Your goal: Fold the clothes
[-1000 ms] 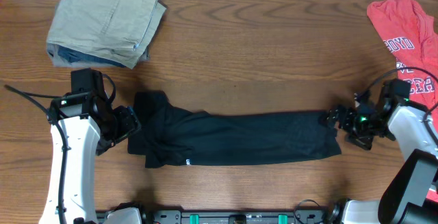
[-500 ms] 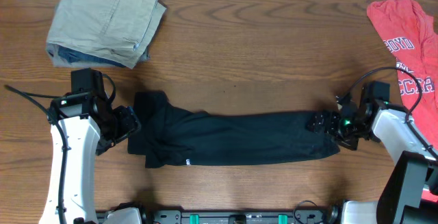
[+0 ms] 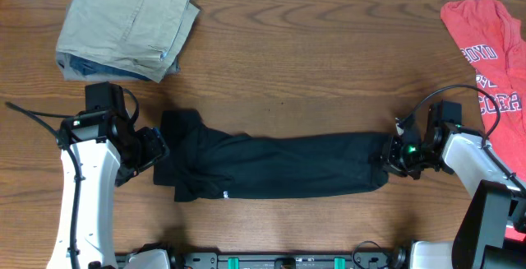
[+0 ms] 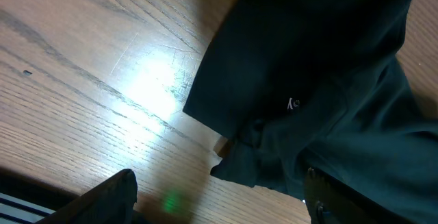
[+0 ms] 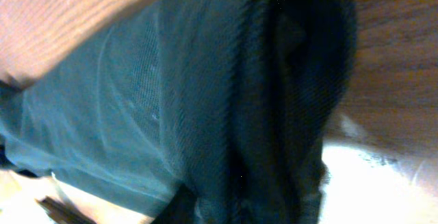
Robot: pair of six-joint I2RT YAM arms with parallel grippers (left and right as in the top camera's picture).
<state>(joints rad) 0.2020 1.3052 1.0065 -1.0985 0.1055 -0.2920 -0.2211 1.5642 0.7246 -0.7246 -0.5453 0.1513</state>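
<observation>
The clothes in play are a black shirt [image 3: 279,166], lying as a long folded strip across the front of the table. Its small white mark shows near the front edge. My left gripper [image 3: 156,150] stands open at the strip's left end. In the left wrist view the shirt [image 4: 328,80] lies ahead of the jaws, with bare wood between the fingers [image 4: 116,190]. My right gripper [image 3: 393,155] is shut on the strip's right end, where the cloth is bunched. The right wrist view is filled with gathered black fabric [image 5: 205,101], which hides the fingertips.
A folded khaki garment [image 3: 127,22] lies on a blue one at the back left. A red printed shirt [image 3: 485,43] lies crumpled at the back right, close to my right arm. Bare wood [image 3: 312,63] stretches behind the black strip.
My right gripper slid left onto the shirt's right end and closed, drawing that edge a little leftward and bunching it. The left arm has not moved.
</observation>
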